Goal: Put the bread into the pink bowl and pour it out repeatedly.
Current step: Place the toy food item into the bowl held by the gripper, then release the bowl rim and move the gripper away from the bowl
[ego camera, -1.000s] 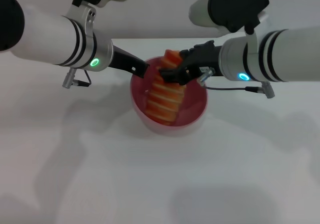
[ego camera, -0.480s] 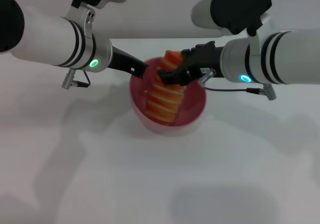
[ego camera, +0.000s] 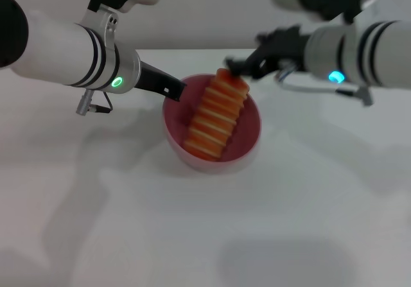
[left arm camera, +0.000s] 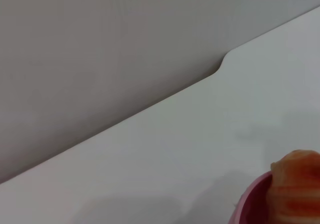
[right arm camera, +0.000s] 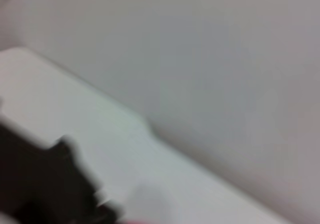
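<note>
The pink bowl (ego camera: 247, 147) stands on the white table in the head view. The striped orange-brown bread (ego camera: 217, 115) lies slanted inside it, its far end resting on the bowl's back rim. My left gripper (ego camera: 172, 92) is shut on the bowl's left rim. My right gripper (ego camera: 239, 66) hovers just behind and right of the bread's far end, open and holding nothing. In the left wrist view, one end of the bread (left arm camera: 296, 184) pokes above the bowl's rim (left arm camera: 250, 204). The right wrist view shows only a blurred dark shape over the table.
A white table (ego camera: 192, 223) spreads in front of the bowl, with the table's back edge (left arm camera: 150, 106) and a grey wall behind it. Both arms reach in from the upper left and upper right.
The right gripper has let go of the bread and pulled back up and to the right. The bread now rests in the bowl on its own. The bowl shifted slightly left.
</note>
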`<state>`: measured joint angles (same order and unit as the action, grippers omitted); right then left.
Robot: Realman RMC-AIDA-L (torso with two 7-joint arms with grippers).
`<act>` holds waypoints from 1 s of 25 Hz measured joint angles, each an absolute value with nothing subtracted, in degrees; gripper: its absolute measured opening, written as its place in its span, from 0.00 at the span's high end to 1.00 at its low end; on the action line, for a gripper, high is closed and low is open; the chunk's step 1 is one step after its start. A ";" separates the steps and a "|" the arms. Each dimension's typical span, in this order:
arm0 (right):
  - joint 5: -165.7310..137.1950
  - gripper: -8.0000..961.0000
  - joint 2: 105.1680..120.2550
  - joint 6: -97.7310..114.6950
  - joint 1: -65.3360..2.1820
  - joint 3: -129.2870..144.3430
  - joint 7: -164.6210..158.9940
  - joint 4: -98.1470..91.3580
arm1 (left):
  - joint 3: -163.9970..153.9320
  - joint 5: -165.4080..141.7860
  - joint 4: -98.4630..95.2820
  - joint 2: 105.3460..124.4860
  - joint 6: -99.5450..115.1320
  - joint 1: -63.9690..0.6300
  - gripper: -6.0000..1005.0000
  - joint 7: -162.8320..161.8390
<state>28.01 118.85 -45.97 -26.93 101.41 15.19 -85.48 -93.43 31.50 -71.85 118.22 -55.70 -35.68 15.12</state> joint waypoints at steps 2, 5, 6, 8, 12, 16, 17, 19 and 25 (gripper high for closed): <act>26.46 0.21 118.86 -38.68 -24.14 100.23 16.20 -85.85 | -93.40 31.49 -71.67 118.24 -55.52 -35.68 0.96 15.12; 25.95 0.21 118.96 -31.54 -21.61 99.81 18.05 -86.05 | -93.40 31.44 -71.42 118.23 -55.44 -35.75 0.96 15.12; 25.88 0.21 119.02 -28.19 -20.56 99.89 18.60 -85.89 | -93.40 31.43 -71.27 118.23 -55.41 -35.81 0.96 15.12; 25.84 0.21 119.08 -19.73 -18.24 100.31 19.93 -84.52 | -93.40 31.48 -71.06 118.23 -55.36 -35.96 0.96 15.12; 25.13 0.21 119.00 2.19 -14.69 103.43 21.00 -76.56 | -93.42 31.52 -70.93 118.23 -55.10 -36.03 0.96 15.12; 24.86 0.21 119.25 19.62 -13.14 106.04 20.81 -68.47 | -93.33 31.58 -70.30 118.31 -54.62 -36.02 0.96 15.12; 24.95 0.21 119.30 24.91 -12.97 106.92 20.53 -65.53 | -93.29 31.59 -69.98 118.34 -54.56 -36.07 0.96 15.10; 25.70 0.21 119.41 31.26 -12.90 108.25 20.07 -61.78 | -93.39 31.62 -69.45 118.40 -54.55 -36.26 0.96 14.39; 29.55 0.21 119.52 34.99 -12.94 110.47 19.45 -56.25 | -93.79 31.65 -69.41 118.45 -54.93 -36.30 0.96 11.66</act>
<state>29.55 119.52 34.99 -12.94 110.47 19.45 -56.25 -93.79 31.65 -69.41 118.45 -54.93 -36.30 11.66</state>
